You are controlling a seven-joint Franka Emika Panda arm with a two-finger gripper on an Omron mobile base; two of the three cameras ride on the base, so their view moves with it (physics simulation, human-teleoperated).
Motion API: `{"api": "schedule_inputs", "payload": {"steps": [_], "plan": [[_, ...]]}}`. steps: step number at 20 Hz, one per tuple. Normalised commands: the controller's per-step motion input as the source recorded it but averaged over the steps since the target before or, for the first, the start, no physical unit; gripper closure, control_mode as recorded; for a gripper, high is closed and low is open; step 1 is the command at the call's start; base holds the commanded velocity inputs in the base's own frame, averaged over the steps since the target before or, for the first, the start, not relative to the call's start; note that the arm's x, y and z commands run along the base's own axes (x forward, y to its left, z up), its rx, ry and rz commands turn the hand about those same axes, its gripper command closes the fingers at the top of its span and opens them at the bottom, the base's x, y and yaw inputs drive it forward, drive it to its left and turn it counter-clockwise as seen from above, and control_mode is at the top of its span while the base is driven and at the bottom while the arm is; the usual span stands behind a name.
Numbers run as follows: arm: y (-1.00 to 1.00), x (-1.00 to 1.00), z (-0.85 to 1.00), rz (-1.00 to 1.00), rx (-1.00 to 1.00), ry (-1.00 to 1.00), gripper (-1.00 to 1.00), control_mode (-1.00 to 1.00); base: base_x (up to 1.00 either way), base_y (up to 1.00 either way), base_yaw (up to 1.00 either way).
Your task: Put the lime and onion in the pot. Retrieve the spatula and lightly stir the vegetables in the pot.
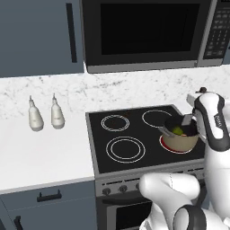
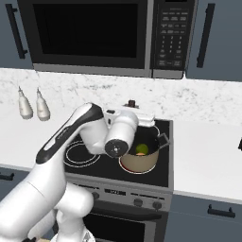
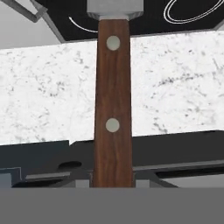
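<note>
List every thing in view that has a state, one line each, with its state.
gripper: shut on the spatula handle
spatula: held
pot: upright on the front right burner, no lid
lime: inside the pot
microwave: door closed
two white bottles: upright on the counter

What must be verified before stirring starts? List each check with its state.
1. End effector shut on the brown wooden handle of the grey-bladed spatula: ok.
2. Tan round pot upright on the black stovetop: ok.
3. Small yellowish-green lime inside the pot: ok.
4. Orange-tan onion inside the pot: cannot tell.
5. Spatula blade lined up over the pot opening: ok.
</note>
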Motion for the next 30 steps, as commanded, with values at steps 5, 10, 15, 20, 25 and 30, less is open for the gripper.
{"api": "schedule_inputs", "payload": {"steps": [5,10,15,20,25,30], "plan": [[-0.30,0.00,-0.54,-0.20,0.08,0.03,1.00,-1.00,0.00,0.00,0.00],[-0.16,0.02,-0.35,-0.15,0.07,0.00,1.00,-1.00,0.00,0.00,0.00],[-0.06,0.17,-0.31,-0.11,0.08,0.00,1.00,-1.00,0.00,0.00,0.00],[0.00,0.17,-0.38,-0.03,0.04,0.00,1.00,-1.00,0.00,0.00,0.00],[0.00,0.02,-0.54,0.01,0.00,-0.06,1.00,-1.00,0.00,0.00,0.00],[0.00,-0.10,-0.75,0.19,-0.02,-0.12,1.00,-1.00,0.00,0.00,0.00]]}}
